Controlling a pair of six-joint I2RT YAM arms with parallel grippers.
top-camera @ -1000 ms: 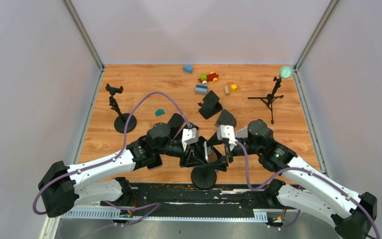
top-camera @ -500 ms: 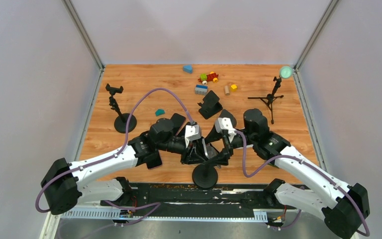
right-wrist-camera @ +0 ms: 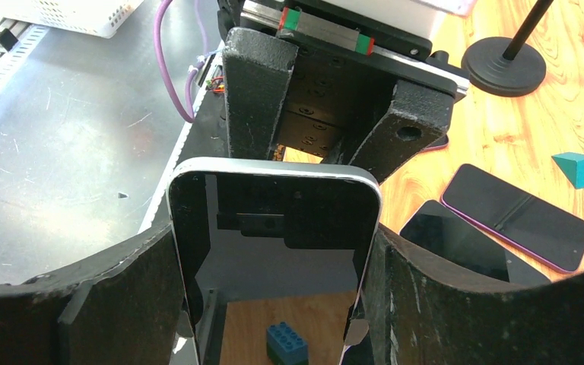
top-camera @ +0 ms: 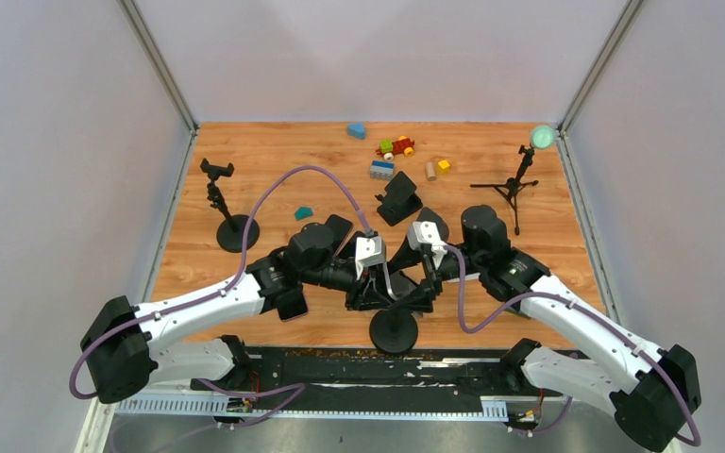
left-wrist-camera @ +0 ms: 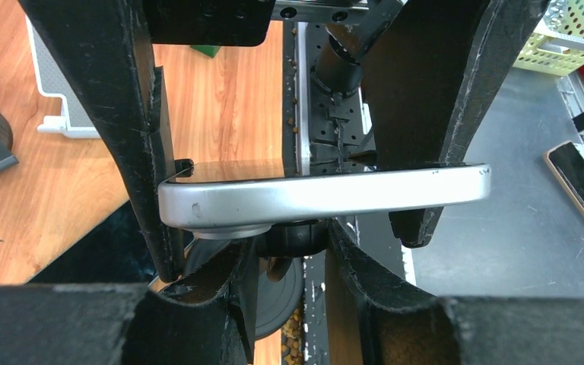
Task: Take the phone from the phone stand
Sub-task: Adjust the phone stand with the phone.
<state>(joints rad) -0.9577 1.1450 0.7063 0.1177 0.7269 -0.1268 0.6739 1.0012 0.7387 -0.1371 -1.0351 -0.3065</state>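
Right gripper clasped the phone across its long edges as it sat in the phone stand near the front of the table. Left gripper pinched the stand's neck beneath. A straight, level lift with the stand braced seemed best.

No text, label, brand, number or sign can be read in any view. The phone turns a dark glass face to the right wrist camera, showing only reflections and no legible writing.
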